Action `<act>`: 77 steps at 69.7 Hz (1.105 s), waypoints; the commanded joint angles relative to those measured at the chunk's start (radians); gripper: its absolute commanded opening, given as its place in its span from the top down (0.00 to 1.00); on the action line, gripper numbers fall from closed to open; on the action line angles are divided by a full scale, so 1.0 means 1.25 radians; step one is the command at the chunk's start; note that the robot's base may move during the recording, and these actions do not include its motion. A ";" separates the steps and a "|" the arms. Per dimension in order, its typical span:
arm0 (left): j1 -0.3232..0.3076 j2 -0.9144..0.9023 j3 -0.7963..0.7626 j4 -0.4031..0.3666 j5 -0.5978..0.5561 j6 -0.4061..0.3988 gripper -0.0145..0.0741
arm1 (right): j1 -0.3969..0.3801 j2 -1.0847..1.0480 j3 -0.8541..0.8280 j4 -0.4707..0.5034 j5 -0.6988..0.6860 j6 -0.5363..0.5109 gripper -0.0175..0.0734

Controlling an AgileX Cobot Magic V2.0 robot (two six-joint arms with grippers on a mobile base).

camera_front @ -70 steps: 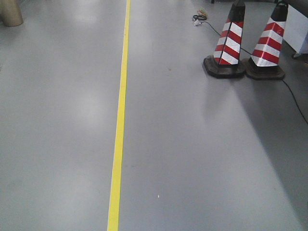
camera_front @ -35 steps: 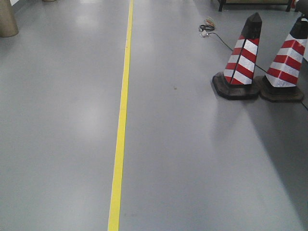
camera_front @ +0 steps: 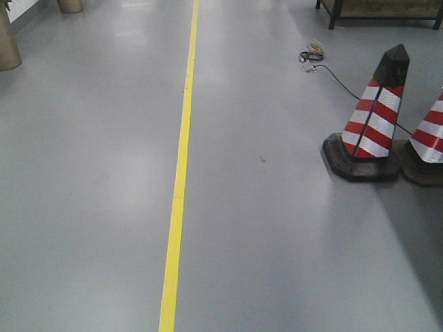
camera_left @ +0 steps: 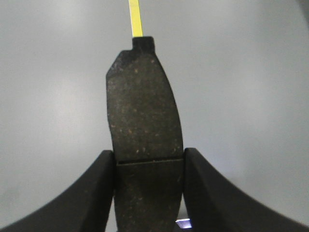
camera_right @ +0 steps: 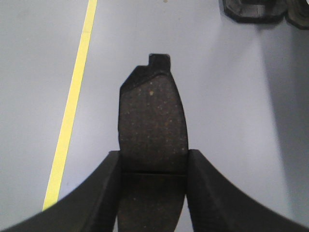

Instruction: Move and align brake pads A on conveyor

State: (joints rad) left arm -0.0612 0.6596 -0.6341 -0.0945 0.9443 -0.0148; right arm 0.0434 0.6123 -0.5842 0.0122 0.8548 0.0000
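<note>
First brake pad [camera_left: 143, 106]: clamped by its long edges between the fingers of the left gripper [camera_left: 149, 159], speckled friction face to the camera, centre groove level with the fingertips, tabbed end pointing away. Second brake pad [camera_right: 152, 121]: gripped likewise in the right gripper [camera_right: 153, 162]. Both pads hang above the grey floor [camera_front: 291, 235]. A yellow line [camera_front: 178, 194] runs along it. A striped cone [camera_front: 374, 124] stands to the right, with a second cone [camera_front: 429, 142] just beside it and a black cable [camera_front: 336, 75] behind.

Line [camera_front: 181, 173] on floor [camera_front: 90, 180], cones [camera_front: 374, 121] right of it, cable [camera_front: 335, 76] behind, brake pads [camera_left: 144, 121] between jaws
</note>
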 commanded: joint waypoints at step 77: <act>-0.001 0.000 -0.021 -0.010 -0.057 -0.006 0.84 | -0.002 -0.002 -0.023 -0.004 -0.059 0.000 0.80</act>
State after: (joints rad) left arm -0.0612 0.6596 -0.6341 -0.0945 0.9443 -0.0148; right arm 0.0434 0.6123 -0.5842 0.0122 0.8548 0.0000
